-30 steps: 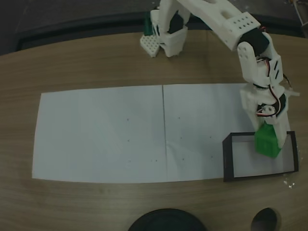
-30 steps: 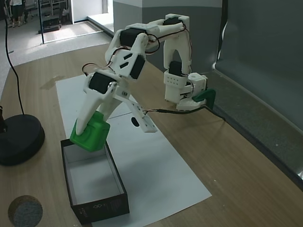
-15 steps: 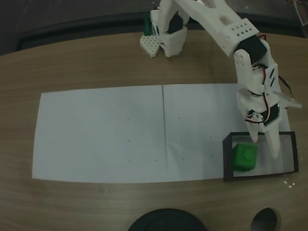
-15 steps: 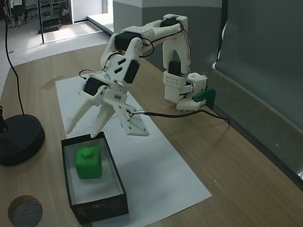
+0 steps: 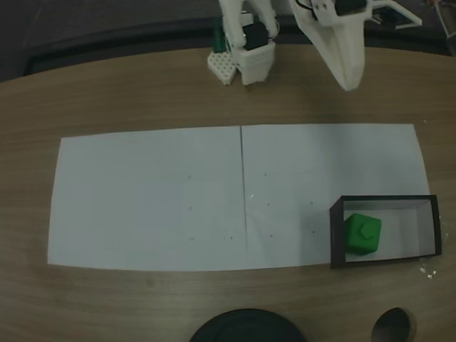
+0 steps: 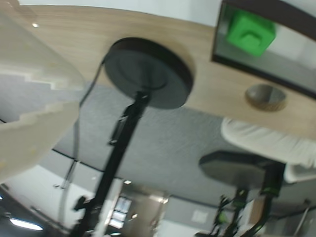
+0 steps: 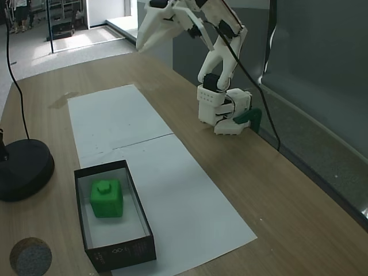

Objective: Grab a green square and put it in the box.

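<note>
Small bright green plastic cube with round raised knob point(image 5: 363, 233) sits flat inside low black-walled rectangular box with pale floor point(image 5: 430, 226), toward box's left end in a fixed view, knob up, apart from far wall.

White two-finger gripper point(image 5: 345, 60) raised high near arm base, well apart from box, holding nothing; jaws fully shut.

Judgement: placing step looks done; arm in retreat stage. Next move needs only settling to rest; nothing left to grasp.

White paper sheet point(image 7: 115, 118) under box; round black stand base point(image 7: 23, 168) beside it.
</note>
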Controlling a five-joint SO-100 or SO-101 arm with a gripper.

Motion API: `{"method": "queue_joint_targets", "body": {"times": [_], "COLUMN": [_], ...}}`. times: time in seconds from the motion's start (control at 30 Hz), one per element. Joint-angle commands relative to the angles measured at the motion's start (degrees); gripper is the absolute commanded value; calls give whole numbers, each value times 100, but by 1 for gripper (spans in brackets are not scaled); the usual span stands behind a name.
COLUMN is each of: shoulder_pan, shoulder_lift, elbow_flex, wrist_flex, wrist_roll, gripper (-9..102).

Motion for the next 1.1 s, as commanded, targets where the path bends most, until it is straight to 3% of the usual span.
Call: {"method": "queue_joint_targets", "body": {"times": [0.0,0.13,0.5,0.67,1.07], "shoulder_pan": [958,1951,2074,2074,2065], "shoulder_lift": [1934,3226,5669,6363,6302], "elbow_flex": [-299,272,3138,4025,6513], "wrist_flex": [431,844,967,562,-738], "wrist_roll": [-18,-35,-26,0,26], "gripper": [0,0,0,0,0]}}
